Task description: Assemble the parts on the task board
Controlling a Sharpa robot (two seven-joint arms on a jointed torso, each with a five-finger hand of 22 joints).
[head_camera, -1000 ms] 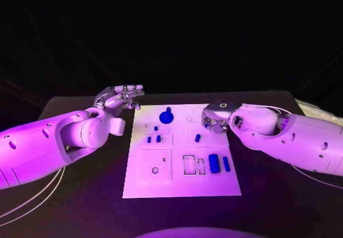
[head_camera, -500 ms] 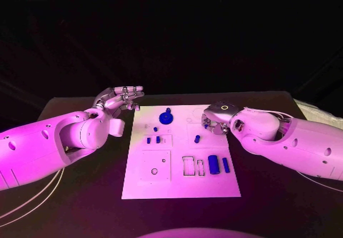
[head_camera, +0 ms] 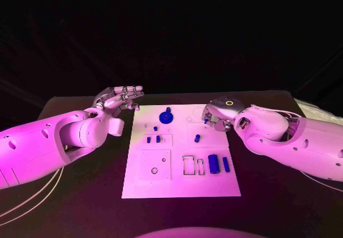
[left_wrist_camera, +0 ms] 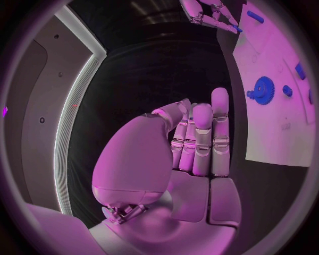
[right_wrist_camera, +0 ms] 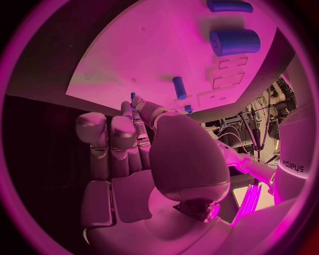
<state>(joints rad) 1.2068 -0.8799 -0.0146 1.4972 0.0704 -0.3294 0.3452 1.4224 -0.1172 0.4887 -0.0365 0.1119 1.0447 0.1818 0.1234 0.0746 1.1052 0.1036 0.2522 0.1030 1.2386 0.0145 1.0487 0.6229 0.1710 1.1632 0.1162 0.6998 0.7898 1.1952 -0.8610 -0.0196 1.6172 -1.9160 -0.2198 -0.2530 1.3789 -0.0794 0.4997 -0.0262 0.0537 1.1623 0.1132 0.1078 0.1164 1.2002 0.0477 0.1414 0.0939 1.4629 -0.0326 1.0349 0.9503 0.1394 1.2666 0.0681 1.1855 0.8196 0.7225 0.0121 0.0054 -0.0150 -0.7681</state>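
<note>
The white task board (head_camera: 182,186) lies mid-table. On it are a blue gear (head_camera: 166,117), small blue pegs (head_camera: 148,140) in a left block, a lone peg (head_camera: 197,138), and two blue cylinders (head_camera: 213,160) beside empty slots. My right hand (head_camera: 218,115) hovers over the board's far right edge, pinching a small blue part (right_wrist_camera: 133,96) between thumb and finger. My left hand (head_camera: 118,96) hangs off the board's far left corner, fingers straight and together, holding nothing. The left wrist view shows the gear (left_wrist_camera: 263,89) and the right hand (left_wrist_camera: 212,13) beyond it.
Black table (head_camera: 79,198) surrounds the board on all sides. Both white forearms reach in from the sides, the right one (head_camera: 300,144) alongside the board's right edge. In the right wrist view the large cylinder (right_wrist_camera: 236,41) and the lone peg (right_wrist_camera: 179,87) lie ahead of the fingers.
My right hand has lifted slightly, shifted to the right and turned at the wrist, still pinching the small part. The left hand has stayed put.
</note>
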